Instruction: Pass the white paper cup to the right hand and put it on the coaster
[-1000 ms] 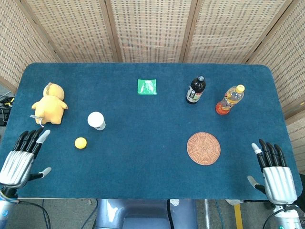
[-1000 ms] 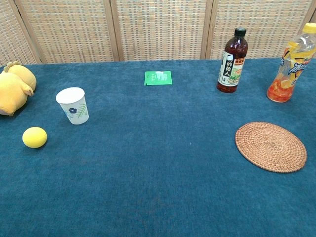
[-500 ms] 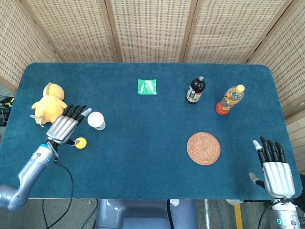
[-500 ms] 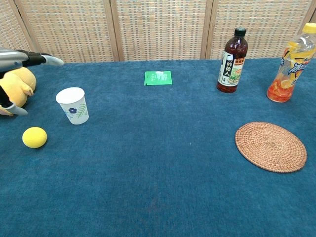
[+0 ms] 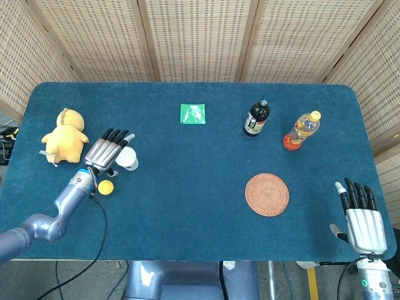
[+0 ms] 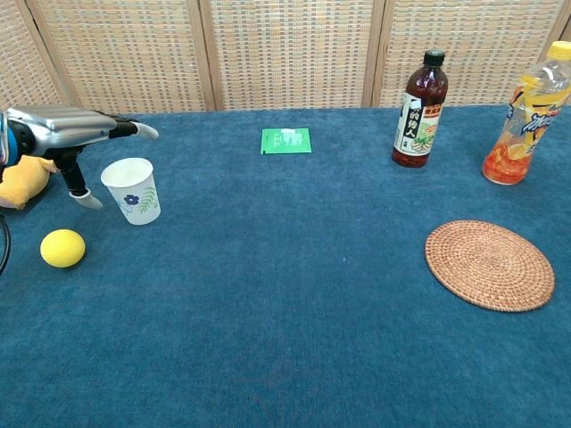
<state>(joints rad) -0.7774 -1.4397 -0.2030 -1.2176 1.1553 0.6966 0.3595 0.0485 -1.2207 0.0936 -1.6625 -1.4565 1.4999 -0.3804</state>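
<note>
Beside the round woven coaster (image 5: 267, 194), well to its left on the blue worktop (image 5: 187, 187), the white paper cup (image 5: 127, 158) stands upright. The left hand (image 5: 107, 150) hovers over the cup's left side, fingers (image 6: 134, 129) spread, holding nothing. The right hand (image 5: 360, 215) lies right of the coaster, fingers apart.

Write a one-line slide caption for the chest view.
Left hand open and reaching above the white paper cup, with the woven coaster waiting across the blue table.
</note>
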